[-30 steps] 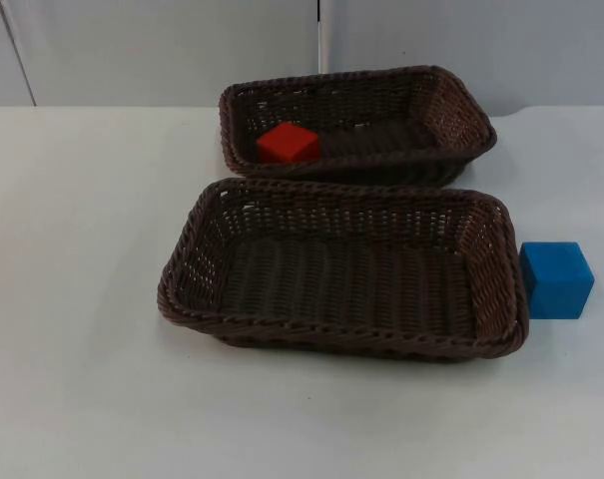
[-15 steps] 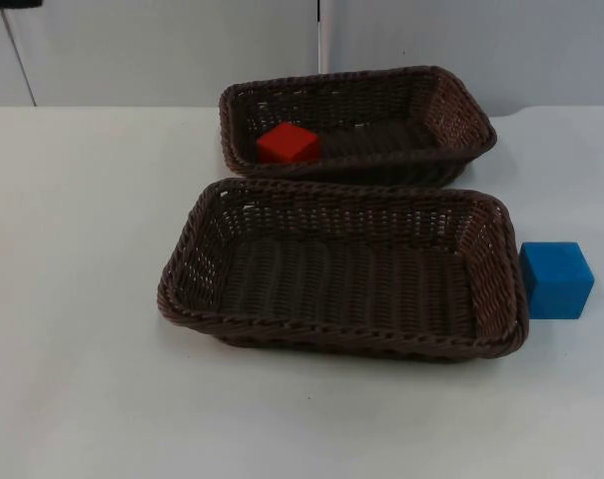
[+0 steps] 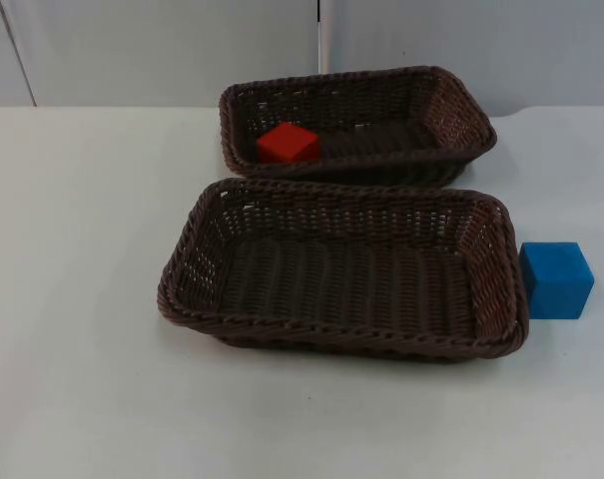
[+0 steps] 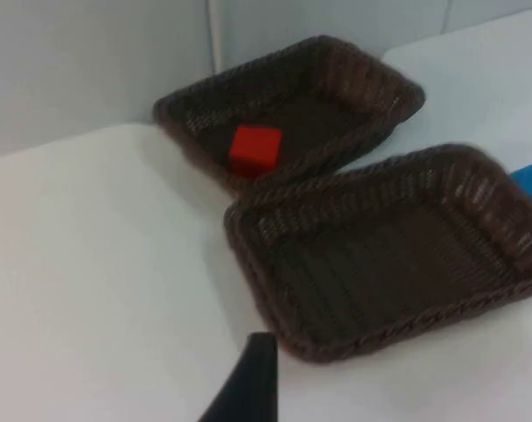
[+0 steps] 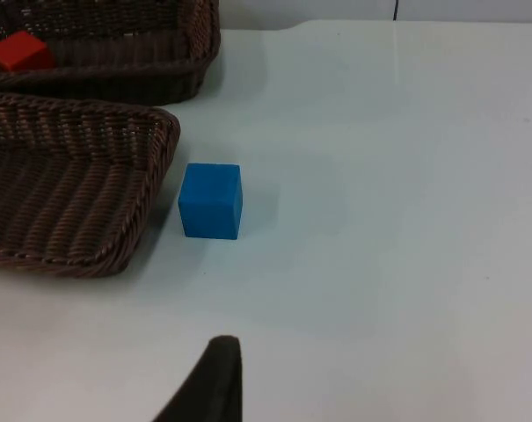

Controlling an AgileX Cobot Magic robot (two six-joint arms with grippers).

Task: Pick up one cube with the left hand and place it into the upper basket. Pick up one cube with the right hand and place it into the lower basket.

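The left gripper (image 4: 248,385) and the right gripper (image 5: 209,380), spread or closed I cannot tell, hang back. The left arm has left the top view's upper-left corner. The red cube (image 3: 288,143) lies in the upper basket (image 3: 461,105), upper centre. The blue cube (image 3: 556,279) waits at mid-right beside the lower basket (image 3: 341,190), so the right hand's half remains.

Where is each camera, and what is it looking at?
Top view: fixed above, looking down and forward at both baskets, the red cube and the blue cube.
Left wrist view: on the left arm, looking at both baskets; a black fingertip shows.
Right wrist view: on the right arm, looking at the blue cube; a fingertip shows.
All three share both cubes.
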